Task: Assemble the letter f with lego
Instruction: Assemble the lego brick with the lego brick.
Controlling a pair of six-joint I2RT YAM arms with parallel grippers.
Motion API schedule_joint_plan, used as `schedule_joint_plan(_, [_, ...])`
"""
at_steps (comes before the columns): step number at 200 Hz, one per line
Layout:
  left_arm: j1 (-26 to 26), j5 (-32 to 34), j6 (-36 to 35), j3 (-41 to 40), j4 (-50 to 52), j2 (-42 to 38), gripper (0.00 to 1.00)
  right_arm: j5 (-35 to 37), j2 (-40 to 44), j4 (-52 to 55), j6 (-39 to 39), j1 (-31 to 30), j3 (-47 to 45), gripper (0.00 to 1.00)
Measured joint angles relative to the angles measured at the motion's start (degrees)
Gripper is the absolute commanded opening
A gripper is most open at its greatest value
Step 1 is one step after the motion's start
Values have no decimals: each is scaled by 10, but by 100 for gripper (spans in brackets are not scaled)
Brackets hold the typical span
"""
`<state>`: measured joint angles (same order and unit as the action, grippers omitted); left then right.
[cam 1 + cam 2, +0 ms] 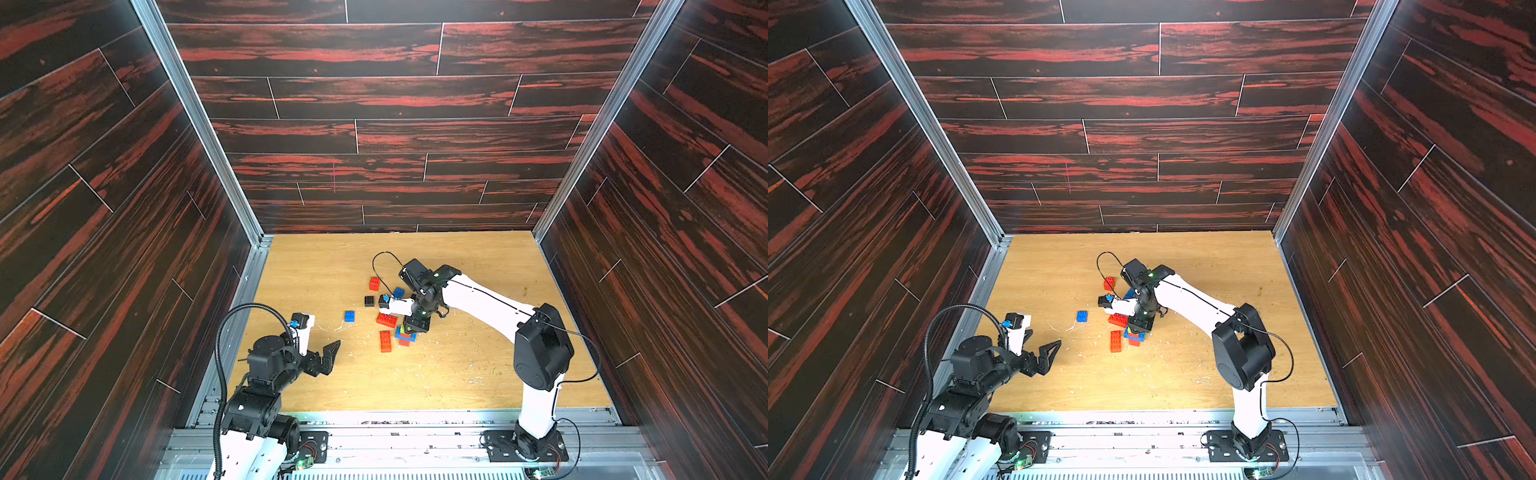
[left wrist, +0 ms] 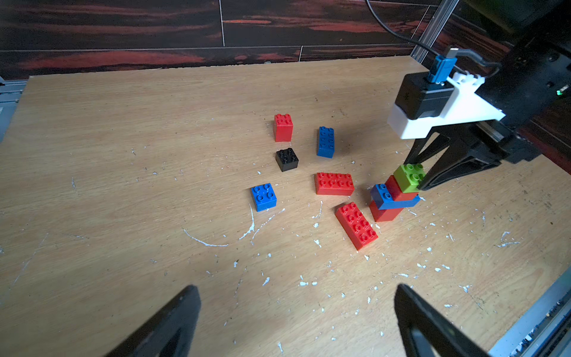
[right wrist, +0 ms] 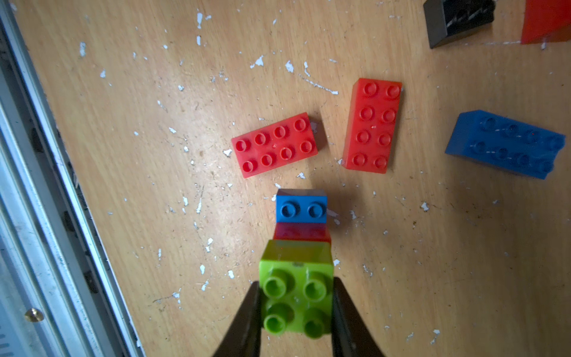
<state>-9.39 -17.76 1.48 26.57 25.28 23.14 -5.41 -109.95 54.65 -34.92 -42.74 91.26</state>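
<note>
Wooden tabletop [image 2: 123, 185], white-flecked, walled by dark red planks [image 1: 374, 95]; right gripper [image 3: 296, 298] clamps lime brick [image 3: 296, 275], left gripper [image 2: 296, 289] gapes.

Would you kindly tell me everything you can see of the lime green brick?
The lime green brick is a small square of glossy plastic with four round studs on top. It sits upright and level on a red brick that rests on a blue brick. The right gripper clamps its two opposite sides with black fingers.
</note>
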Motion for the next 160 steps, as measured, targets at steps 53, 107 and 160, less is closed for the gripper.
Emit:
schedule_joint_plan(53, [0, 0, 0, 0, 0, 0, 100, 2, 0, 3, 16, -5, -1, 22])
schedule_joint_plan(107, [0, 0, 0, 0, 0, 0, 100, 13, 16, -27, 21, -12, -28, 21])
schedule_joint_plan(160, [0, 0, 0, 0, 0, 0, 100, 29, 27, -49, 25, -18, -46, 21])
